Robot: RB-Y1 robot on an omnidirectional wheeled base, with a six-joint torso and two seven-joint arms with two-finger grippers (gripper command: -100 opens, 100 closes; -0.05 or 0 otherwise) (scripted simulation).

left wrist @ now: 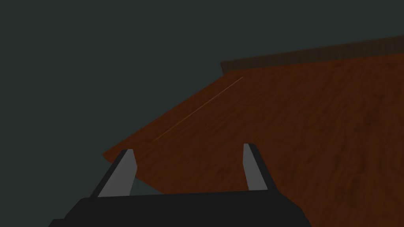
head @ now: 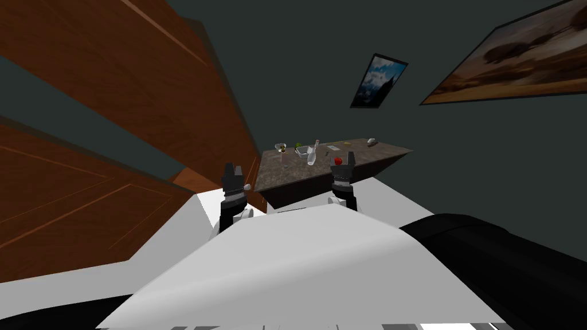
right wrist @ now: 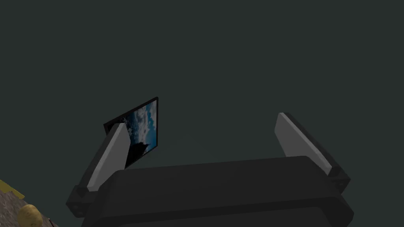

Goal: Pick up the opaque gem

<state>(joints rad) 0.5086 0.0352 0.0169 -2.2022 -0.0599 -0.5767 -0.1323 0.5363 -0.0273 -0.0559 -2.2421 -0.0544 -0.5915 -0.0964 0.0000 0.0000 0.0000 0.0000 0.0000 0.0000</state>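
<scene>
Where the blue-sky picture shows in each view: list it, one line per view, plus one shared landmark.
Head view: the blue-sky picture hangs on the dark wall, above the table.
Left wrist view: the open left gripper faces a brown wooden panel instead.
Right wrist view: the picture sits behind one finger of the open right gripper.
Shared landmark: the dark wall.

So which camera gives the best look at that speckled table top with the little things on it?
The head view: the whole table top lies ahead, with a bottle and a red thing on it. The right wrist view catches just one corner; the left wrist view faces brown wood.
</scene>
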